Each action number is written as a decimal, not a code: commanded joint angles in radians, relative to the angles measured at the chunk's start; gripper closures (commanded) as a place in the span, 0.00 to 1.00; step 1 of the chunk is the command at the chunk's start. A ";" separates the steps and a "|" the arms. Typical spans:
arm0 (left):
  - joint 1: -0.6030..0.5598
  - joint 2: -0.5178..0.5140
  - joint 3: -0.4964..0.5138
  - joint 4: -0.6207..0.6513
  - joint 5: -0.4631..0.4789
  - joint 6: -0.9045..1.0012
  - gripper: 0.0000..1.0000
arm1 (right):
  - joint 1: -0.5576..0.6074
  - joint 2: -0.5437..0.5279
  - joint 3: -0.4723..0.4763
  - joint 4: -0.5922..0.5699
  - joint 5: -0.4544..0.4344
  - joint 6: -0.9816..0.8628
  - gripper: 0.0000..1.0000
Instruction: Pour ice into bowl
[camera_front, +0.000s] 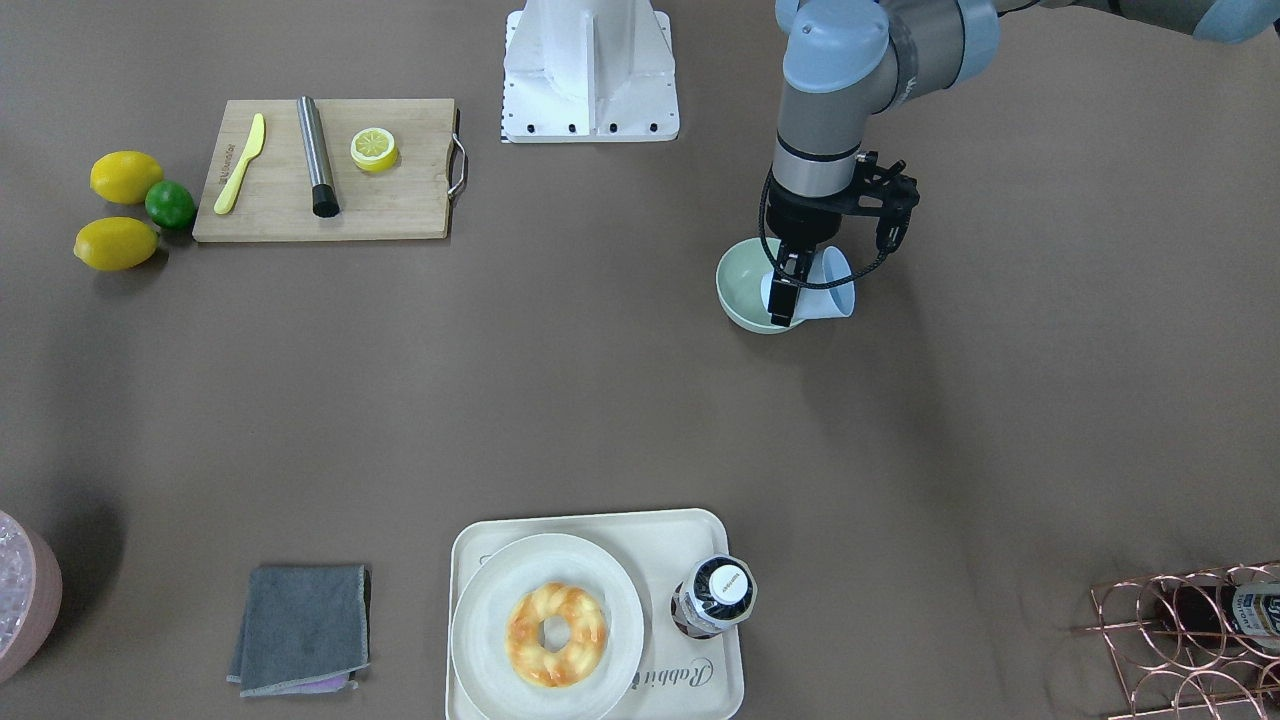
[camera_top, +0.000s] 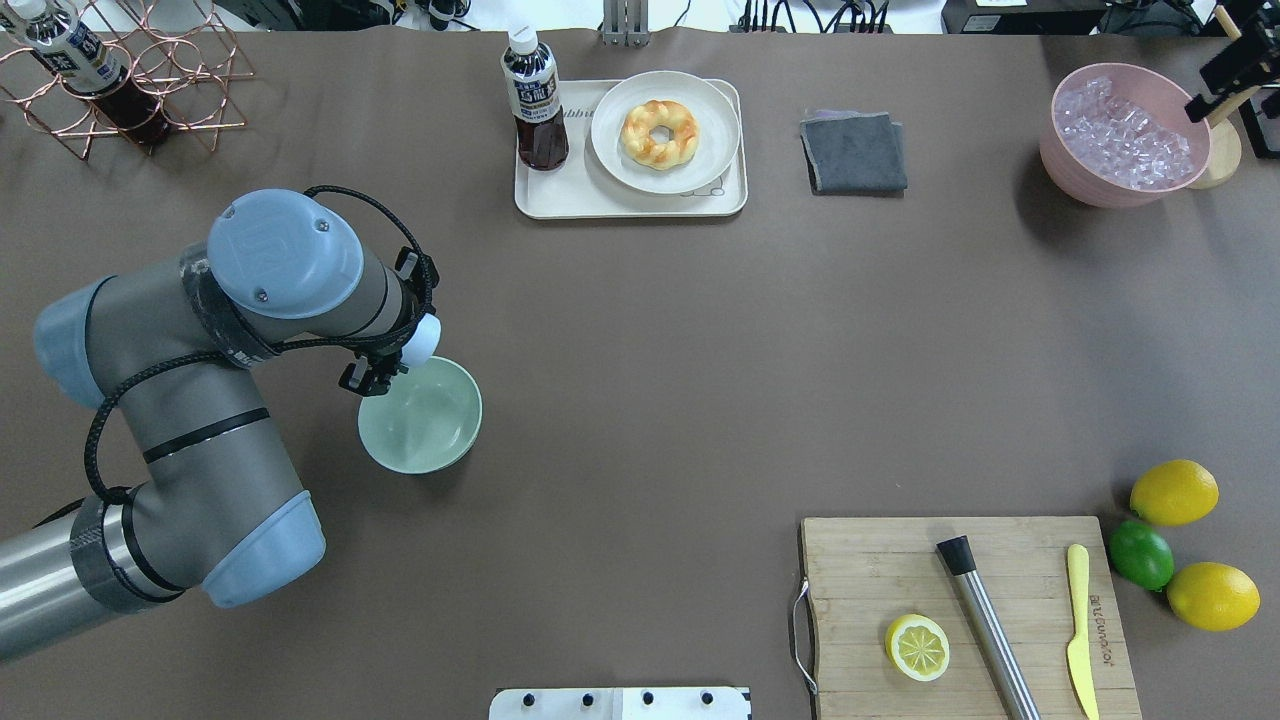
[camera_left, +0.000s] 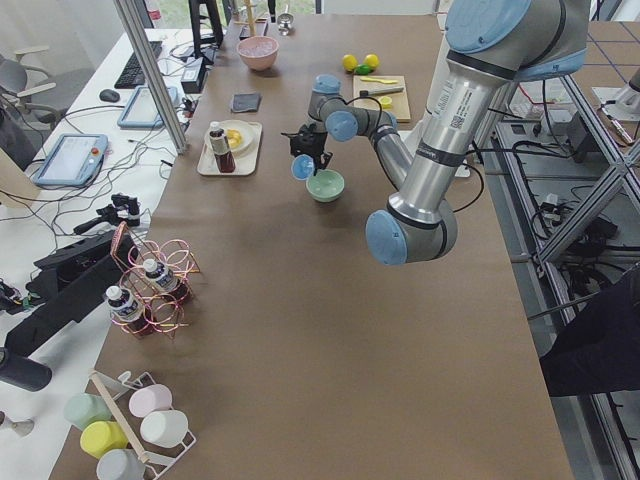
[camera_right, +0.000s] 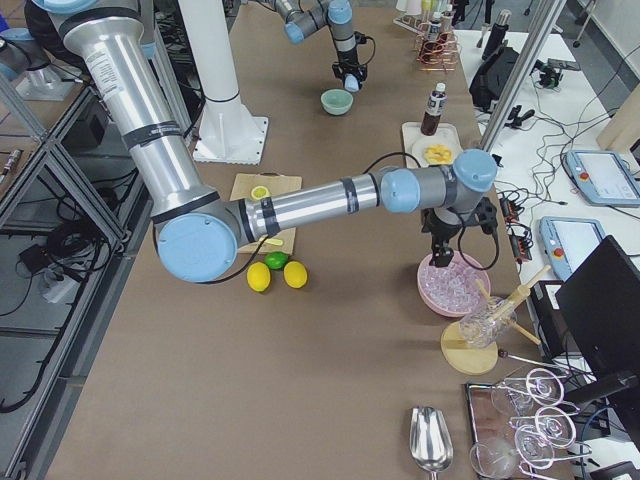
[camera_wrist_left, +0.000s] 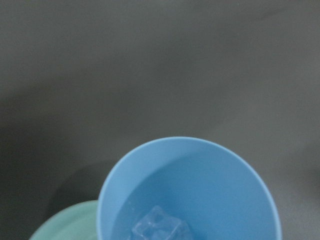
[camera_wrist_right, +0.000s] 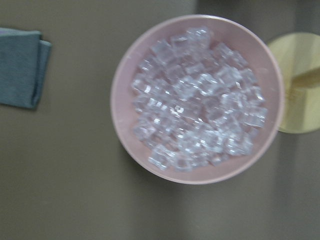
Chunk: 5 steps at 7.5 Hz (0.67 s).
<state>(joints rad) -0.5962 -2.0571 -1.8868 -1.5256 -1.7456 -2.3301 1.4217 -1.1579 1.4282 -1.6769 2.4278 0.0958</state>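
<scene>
Ice (camera_wrist_left: 160, 226) in cup (camera_wrist_left: 200, 170) in left hand (camera_front: 783, 305)

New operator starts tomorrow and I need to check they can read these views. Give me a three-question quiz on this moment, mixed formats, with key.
1. True or false: the light blue cup stands upright with nothing gripping it.
2. Which one holds the large heap of ice? A) the white plate B) the pink tub C) the wire rack
3. Fill in: the left hand tilts the cup's mouth toward the ____.

Key
1: false. The cup is tilted and the left hand is shut on it.
2: B.
3: mint bowl.
</scene>
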 joint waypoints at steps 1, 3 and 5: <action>0.010 -0.017 0.021 -0.116 -0.078 -0.090 0.37 | 0.083 -0.234 0.020 0.168 -0.071 -0.067 0.01; 0.027 -0.038 0.015 -0.145 -0.080 -0.147 0.37 | 0.092 -0.354 0.035 0.287 -0.140 -0.064 0.01; 0.039 -0.026 0.031 -0.313 -0.080 -0.225 0.37 | 0.097 -0.425 0.057 0.292 -0.153 -0.068 0.01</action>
<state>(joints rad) -0.5705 -2.0889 -1.8664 -1.7136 -1.8245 -2.4925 1.5124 -1.5158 1.4698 -1.4061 2.2927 0.0304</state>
